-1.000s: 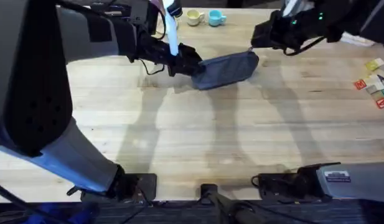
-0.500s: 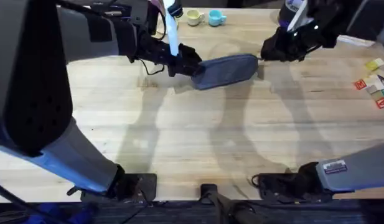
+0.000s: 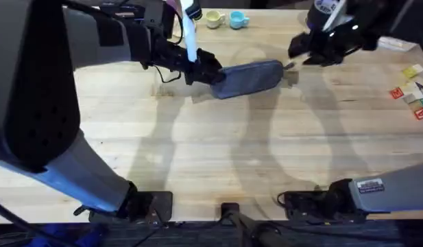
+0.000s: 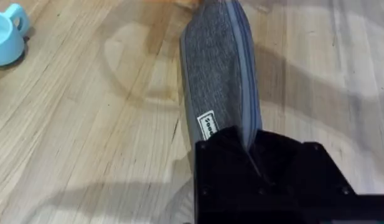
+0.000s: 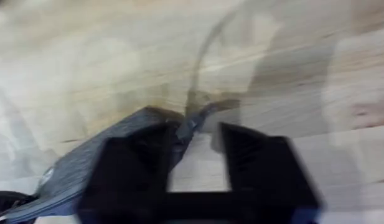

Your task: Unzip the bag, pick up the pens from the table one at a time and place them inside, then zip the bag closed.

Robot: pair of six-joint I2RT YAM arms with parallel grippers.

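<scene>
The grey-blue bag (image 3: pixel 249 77) lies at the back middle of the table (image 3: pixel 218 151), its zip looking closed along its length (image 4: pixel 241 68). My left gripper (image 3: pixel 210 70) is shut on the bag's left end, which runs into my black fingers (image 4: pixel 251 146). My right gripper (image 3: pixel 293 53) hovers just right of the bag's other end, open. Its fingers (image 5: pixel 195 149) stand apart with the zip pull (image 5: pixel 195 121) just ahead of them and the bag (image 5: pixel 67 168) beyond. The pens are out of view.
A cream cup (image 3: pixel 214 18) and a light blue cup (image 3: pixel 238 20) stand at the back edge behind the bag; the blue cup (image 4: pixel 5 37) also shows in the left wrist view. Small coloured pieces (image 3: pixel 415 89) lie at the right edge.
My right gripper has moved down and a little right, staying close to the bag's right end. The bag and my left gripper have stayed put.
</scene>
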